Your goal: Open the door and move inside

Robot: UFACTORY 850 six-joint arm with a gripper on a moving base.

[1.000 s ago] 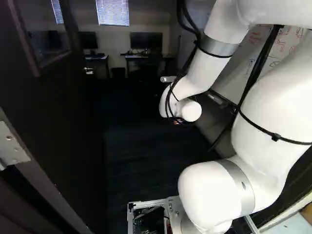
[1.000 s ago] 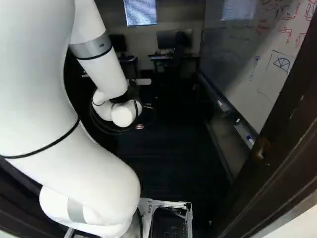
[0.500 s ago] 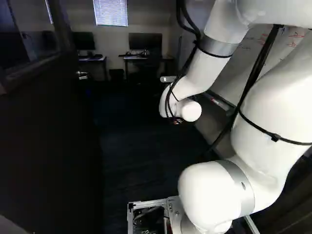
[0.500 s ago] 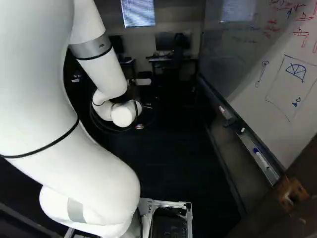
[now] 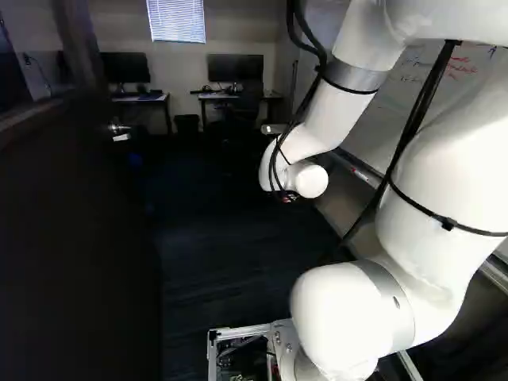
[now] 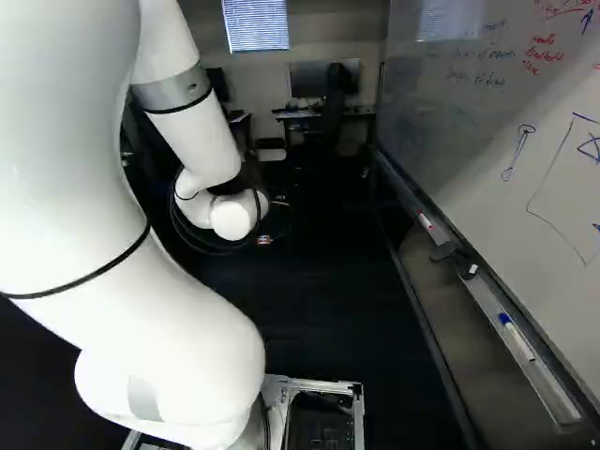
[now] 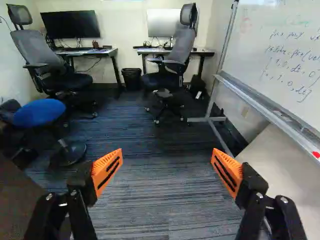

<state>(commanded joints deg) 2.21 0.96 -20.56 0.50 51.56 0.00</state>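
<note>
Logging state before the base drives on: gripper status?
Gripper: open, fingers wide apart, nothing held between them.

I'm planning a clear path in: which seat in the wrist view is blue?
The round stool, nearer the gripper than the two high-backed office chairs, which are dark.
</note>
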